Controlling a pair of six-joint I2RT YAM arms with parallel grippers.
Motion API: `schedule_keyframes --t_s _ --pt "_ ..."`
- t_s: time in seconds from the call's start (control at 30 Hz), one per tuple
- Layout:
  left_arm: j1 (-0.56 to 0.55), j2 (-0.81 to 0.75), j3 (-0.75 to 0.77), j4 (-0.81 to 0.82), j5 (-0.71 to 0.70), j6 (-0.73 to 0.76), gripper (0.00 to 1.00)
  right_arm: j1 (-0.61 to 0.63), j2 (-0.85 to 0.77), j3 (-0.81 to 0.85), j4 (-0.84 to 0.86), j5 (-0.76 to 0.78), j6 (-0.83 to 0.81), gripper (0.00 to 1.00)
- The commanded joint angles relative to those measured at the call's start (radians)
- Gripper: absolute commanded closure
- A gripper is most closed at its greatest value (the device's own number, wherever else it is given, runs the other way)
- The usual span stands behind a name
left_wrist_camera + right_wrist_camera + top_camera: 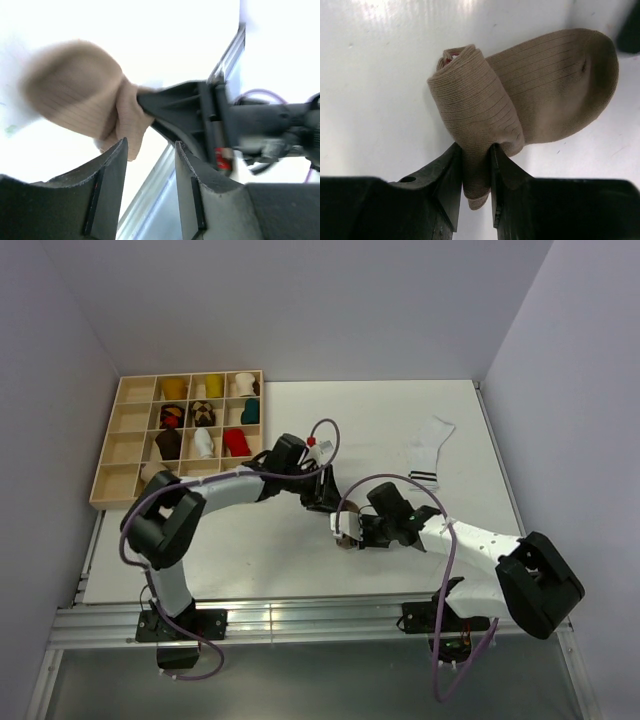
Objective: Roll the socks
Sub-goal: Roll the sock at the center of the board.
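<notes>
Bench (260, 570) was white, walls grey | brown sock (530, 90) lay part-rolled mid-bench | right gripper (475, 167) was clamped on its rolled end | left gripper (150, 150) stood apart, empty, just beside | cream sock (428, 452) lay flat, far right.

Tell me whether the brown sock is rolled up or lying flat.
Partly rolled: one end of the brown sock is wound into a roll pinched by the right gripper; the toe end lies flat.
</notes>
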Motion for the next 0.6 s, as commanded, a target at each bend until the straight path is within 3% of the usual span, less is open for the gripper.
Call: schedule_keyframes --t_s 0.0,0.2,0.37,0.5,0.57 --pt "0.008 -0.140 -0.054 0.127 -0.182 -0.006 0.53 0.004 0.013 0.075 -0.235 -0.003 -0.009 0.80" --pt "0.021 -0.382 -0.260 0.260 -0.471 -0.066 0.52 0.001 0.142 0.213 -0.454 -0.060 -0.030 0.80" --pt "-0.003 -0.596 -0.442 0.338 -0.707 -0.026 0.49 -0.017 0.375 0.372 -0.597 -0.126 -0.042 0.80" --pt "-0.072 -0.727 -0.574 0.407 -0.926 0.025 0.46 -0.052 0.515 0.484 -0.705 -0.179 -0.059 0.79" --pt "-0.162 -0.769 -0.620 0.427 -1.023 0.066 0.44 -0.066 0.591 0.558 -0.743 -0.202 -0.065 0.79"
